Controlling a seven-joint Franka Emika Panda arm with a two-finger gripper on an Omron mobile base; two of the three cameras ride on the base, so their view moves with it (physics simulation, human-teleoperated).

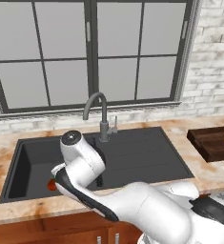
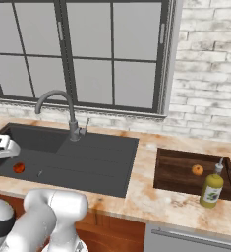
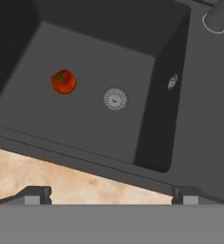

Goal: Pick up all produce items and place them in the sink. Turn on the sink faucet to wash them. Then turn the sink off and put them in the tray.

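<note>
1. One red tomato (image 3: 63, 81) lies on the floor of the sink (image 1: 147, 157) basin, apart from the basin walls; from the hand view it sits to one side of the drain, well clear of it.
2. One orange ball (image 2: 197, 170) rests inside the wooden tray (image 2: 171, 167), near its middle, so the two produce items are well apart from each other.
3. One tray sits on the counter (image 2: 141, 197) to the right of the sink, not touching it.
4. One sink, with one deep basin on the left and a flat ribbed drainboard on the right.
5. One round metal drain (image 3: 115, 98) is set in the basin floor.
6. One faucet (image 1: 100, 114) stands at the back edge of the sink, its arched spout reaching over the basin, with a small lever on its side.
7. One bottle (image 2: 212, 187) of yellow-green liquid stands upright on the counter at the front right corner of the tray, just beside it.
8. One gripper (image 3: 111, 196) hangs above the front rim of the sink, looking down into the basin. Its two fingers (image 3: 37, 194) are spread wide apart, released, with nothing between them and touching nothing; the tomato lies well below them.
</note>
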